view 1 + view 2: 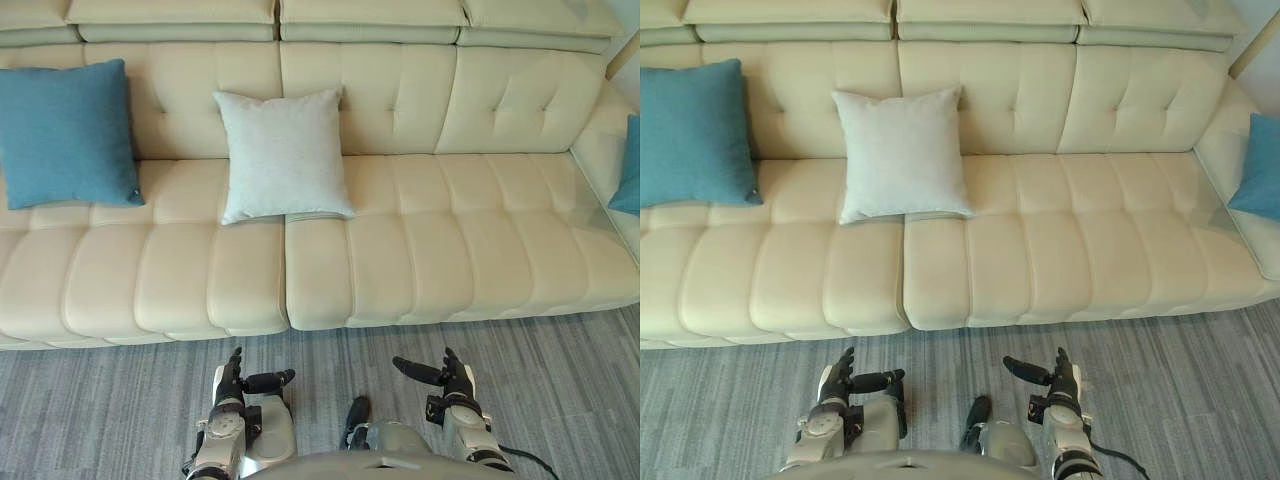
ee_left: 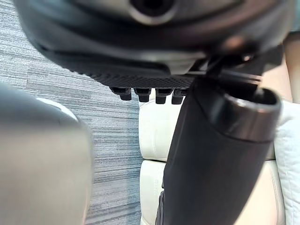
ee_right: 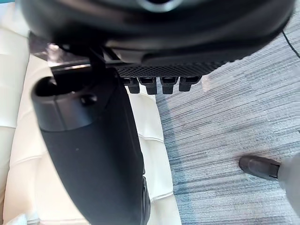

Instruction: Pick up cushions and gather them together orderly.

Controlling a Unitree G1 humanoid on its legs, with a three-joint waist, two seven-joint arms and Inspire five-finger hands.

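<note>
Nearest in the left eye view are the two hands, low at the bottom edge over the grey carpet floor [image 1: 100, 400]: the left robot hand [image 1: 240, 385] and the right robot hand [image 1: 452, 380] are well apart from each other. Both have straight fingers, the thumbs point inward toward each other, and neither hand holds anything. Beyond them stands a long cream sofa [image 1: 450, 250]. One blue cushion [image 1: 65, 135] leans on the backrest at the left end. A pale grey cushion [image 1: 283, 155] stands a little to the right of it, apart from it, also leaning on the backrest, and its lower edge sits across the seam between two seat sections. In the right eye view, a second blue cushion [image 1: 1260, 170] shows at the far right end of the sofa, well apart from the other two cushions. In the left wrist view, the fingers [image 2: 143, 95] of the left robot hand are stretched out in a row and the thumb [image 2: 215, 159] is spread to the side; past them are the sofa seat and the carpet floor. In the right wrist view, the right robot hand looks the same, with straight fingers, the thumb spread and nothing in its grasp, over the front edge of the sofa.
</note>
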